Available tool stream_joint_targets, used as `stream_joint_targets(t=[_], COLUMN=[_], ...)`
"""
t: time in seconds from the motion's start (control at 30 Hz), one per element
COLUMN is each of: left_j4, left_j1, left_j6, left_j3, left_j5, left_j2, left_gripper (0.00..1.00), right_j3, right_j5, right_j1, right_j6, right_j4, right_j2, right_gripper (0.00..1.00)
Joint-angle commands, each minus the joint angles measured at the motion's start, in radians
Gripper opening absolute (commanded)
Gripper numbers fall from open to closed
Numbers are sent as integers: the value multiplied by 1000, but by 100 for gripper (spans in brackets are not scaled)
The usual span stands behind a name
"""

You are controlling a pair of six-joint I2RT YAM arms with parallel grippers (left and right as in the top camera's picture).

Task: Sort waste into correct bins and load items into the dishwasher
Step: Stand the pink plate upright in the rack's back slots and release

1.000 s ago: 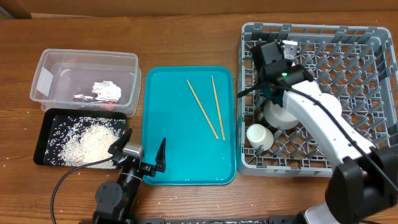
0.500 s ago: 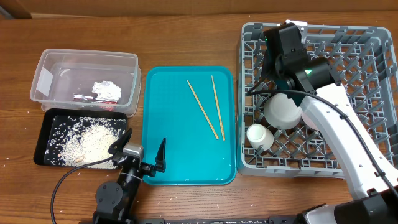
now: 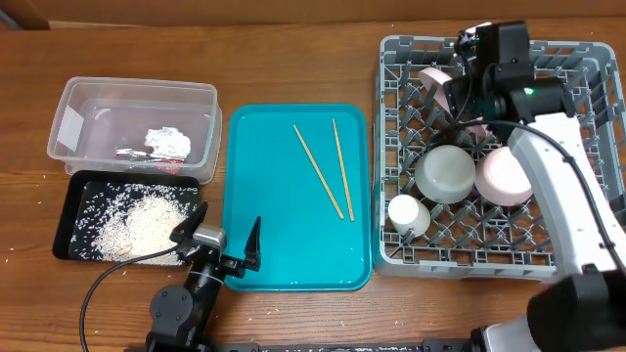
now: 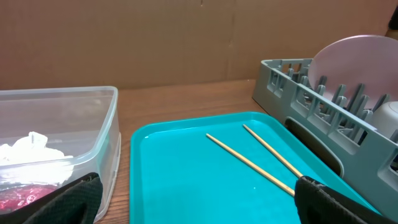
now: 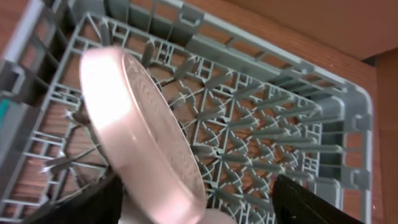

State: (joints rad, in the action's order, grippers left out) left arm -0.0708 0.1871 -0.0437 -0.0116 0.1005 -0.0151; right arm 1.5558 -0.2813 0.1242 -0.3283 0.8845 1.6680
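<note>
The pink plate (image 3: 436, 82) stands on edge between pegs at the back left of the grey dishwasher rack (image 3: 387, 147). My right gripper (image 3: 468, 76) hovers over it, open. In the right wrist view the plate (image 5: 140, 130) rises between the spread jaws, close to the left finger (image 5: 81, 205). Two bowls (image 3: 448, 174) (image 3: 507, 178) and a cup (image 3: 404, 215) sit in the rack. Two chopsticks (image 3: 319, 172) lie on the teal tray (image 3: 264, 235). My left gripper (image 3: 225, 244) rests open at the tray's near edge; its wrist view shows the chopsticks (image 4: 249, 157) ahead.
The clear tub (image 3: 78, 103) at the left holds the crumpled wrapper (image 3: 162, 144). In front of it the black tray (image 3: 70, 210) carries a heap of rice (image 3: 142, 227). A few grains lie on the wood beside the tray. The rack's wall (image 4: 292, 81) stands right of the teal tray.
My right gripper has gone from shut to open and swung right along the rack's back. The plate now stands free on edge, and the second bowl is uncovered. The left arm is still.
</note>
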Motion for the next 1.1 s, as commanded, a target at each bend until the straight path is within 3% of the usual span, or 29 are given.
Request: stream_joint_targets(t=[0.0,0.2,0.3,0.43,0.63,1.07], left_j4=[1,1,1,1,1,1], left_j1=[-10,-10,-10,-10,-10,-10], left_j6=[22,22,22,22,22,22], left_j3=[7,7,7,7,7,7], left_j5=[-7,-7,-7,-7,-7,-7], left_j2=[10,10,10,10,10,10], left_gripper=[100,100,100,100,100,100], right_j3=[19,19,29,64,82,82], right_j5=[75,119,-38,-113,-285,-379], right_j1=[-3,-1,-3,-2,-2,-2], right_j6=[-73,-32,122,188,365,490], right_j4=[5,37,8,2,-1,6], right_j2=[68,127,111,72,29,8], right_gripper=[75,55,38,25,25,25])
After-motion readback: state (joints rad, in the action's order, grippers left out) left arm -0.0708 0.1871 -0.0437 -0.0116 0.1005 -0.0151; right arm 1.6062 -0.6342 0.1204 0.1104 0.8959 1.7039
